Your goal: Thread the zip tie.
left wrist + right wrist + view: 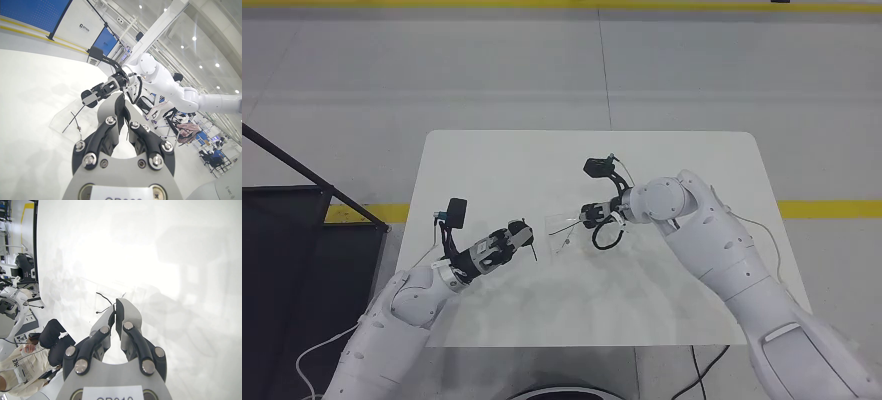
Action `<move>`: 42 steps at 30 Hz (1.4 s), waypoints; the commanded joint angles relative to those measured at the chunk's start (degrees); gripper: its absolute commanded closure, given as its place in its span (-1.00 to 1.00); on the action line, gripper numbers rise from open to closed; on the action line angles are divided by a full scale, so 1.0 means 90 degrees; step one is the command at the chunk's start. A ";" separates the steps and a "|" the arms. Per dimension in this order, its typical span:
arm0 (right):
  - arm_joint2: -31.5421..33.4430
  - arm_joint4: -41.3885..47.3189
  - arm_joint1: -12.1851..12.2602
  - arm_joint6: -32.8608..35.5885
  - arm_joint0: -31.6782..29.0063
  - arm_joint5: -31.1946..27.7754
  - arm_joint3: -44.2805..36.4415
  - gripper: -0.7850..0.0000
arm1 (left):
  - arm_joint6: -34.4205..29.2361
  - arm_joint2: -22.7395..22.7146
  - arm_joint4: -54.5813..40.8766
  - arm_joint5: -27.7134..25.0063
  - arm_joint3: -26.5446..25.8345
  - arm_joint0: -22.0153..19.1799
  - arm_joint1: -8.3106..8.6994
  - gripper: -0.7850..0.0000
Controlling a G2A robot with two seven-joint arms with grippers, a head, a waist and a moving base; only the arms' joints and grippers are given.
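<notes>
Zip tie (79, 111) is hanging from my right gripper (115, 310), whose jaws are clamping shut on its upper end. Its free end is reaching down toward the clear plate (60, 119) on the table (682, 290). My left gripper (122, 106) is hovering above the table, well apart from the right one. It is pinching a thin black strip (127, 133) between its closed pads. I cannot tell whether that strip is a second tie. A loose tie (77, 124) is lying on the plate, crossing under the hanging one.

Here is what I am judging could go wrong. Both held pieces are thin and springy, so a free tip could be wobbling and missing the small head slot when I am bringing them together. A slight twist of either wrist could be turning tip and slot out of line. Pushing too hard could be bowing a strip or sliding it through my pads. The dangling end could also be snagging the loose tie and dragging it off the plate.
</notes>
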 commanded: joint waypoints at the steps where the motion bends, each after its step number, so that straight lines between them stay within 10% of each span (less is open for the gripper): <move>1: 0.0006 -0.0015 -0.0006 0.0012 0.0003 -0.0006 0.0008 1.00 | 0.0000 0.0000 0.0000 0.0000 0.0000 0.0000 0.0000 1.00; 15: 0.0648 0.0250 0.0143 -0.0218 -0.0218 -0.0219 -0.0330 1.00 | 0.0079 -0.0019 0.0135 0.0171 -0.0102 0.0028 -0.0006 1.00; 30: 0.2882 0.0470 0.0916 0.0257 -0.2140 -0.0205 -0.3140 1.00 | 0.2150 0.0095 0.2850 0.1606 -0.0609 0.0356 -0.0182 1.00; 42: 0.3364 0.0768 0.1104 0.1161 -0.2764 -0.0245 -0.4181 1.00 | 0.2171 0.0111 0.2881 0.1628 -0.0609 0.0362 -0.0187 1.00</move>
